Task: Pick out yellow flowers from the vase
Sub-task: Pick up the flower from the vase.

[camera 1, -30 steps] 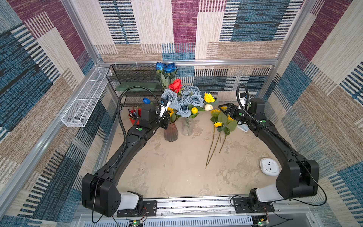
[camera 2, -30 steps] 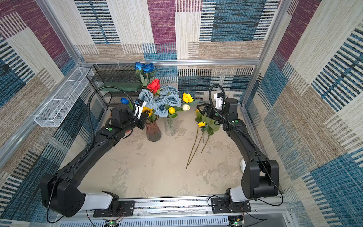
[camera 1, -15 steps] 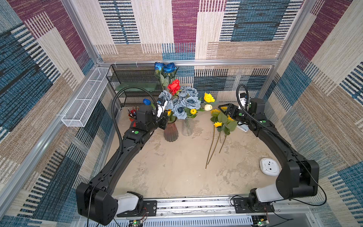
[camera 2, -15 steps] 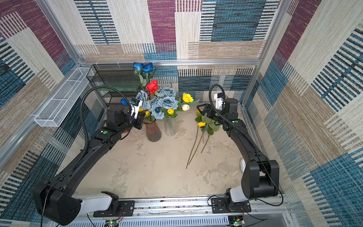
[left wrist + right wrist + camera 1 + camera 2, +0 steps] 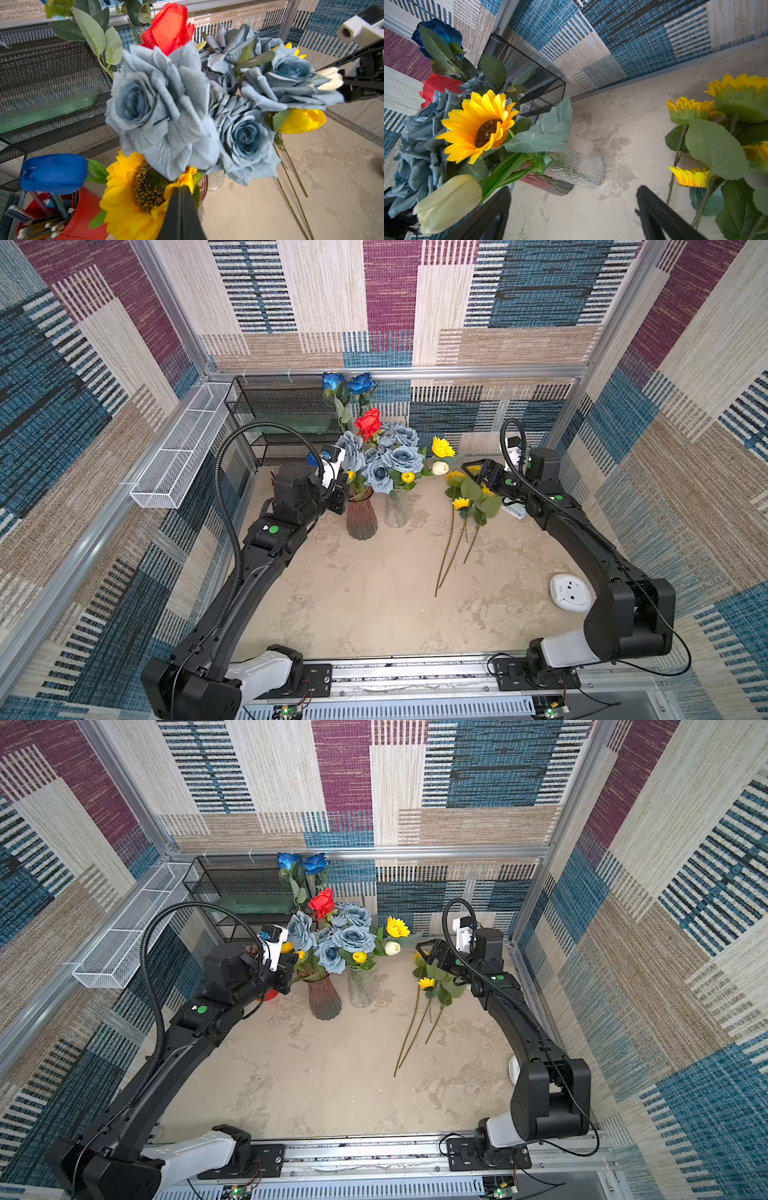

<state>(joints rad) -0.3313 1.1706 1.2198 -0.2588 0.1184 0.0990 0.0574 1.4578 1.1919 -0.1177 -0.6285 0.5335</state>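
So the bench (image 5: 374,593) has a red vase (image 5: 361,516) and a clear vase (image 5: 395,510) packed with grey-blue roses (image 5: 404,458). A few loose sunflowers (image 5: 461,503) lie on the bench beside them, right pincer (image 5: 473,472) gaping apart just above them. One vase sunflower (image 5: 133,187) sits right at the left pincer (image 5: 181,188), which is pressed together, plus a yellow tulip bud (image 5: 407,477).

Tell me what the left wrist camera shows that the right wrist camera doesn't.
Only left wrist: the left gripper, jaws shut, at a sunflower low in the bouquet; a blue tulip bud; a red pen pot.
Only right wrist: the heads of the loose sunflowers lying on the table.
Both: the right gripper, open and empty, the grey-blue roses, the red rose, the cream tulip bud, the black mesh rack.
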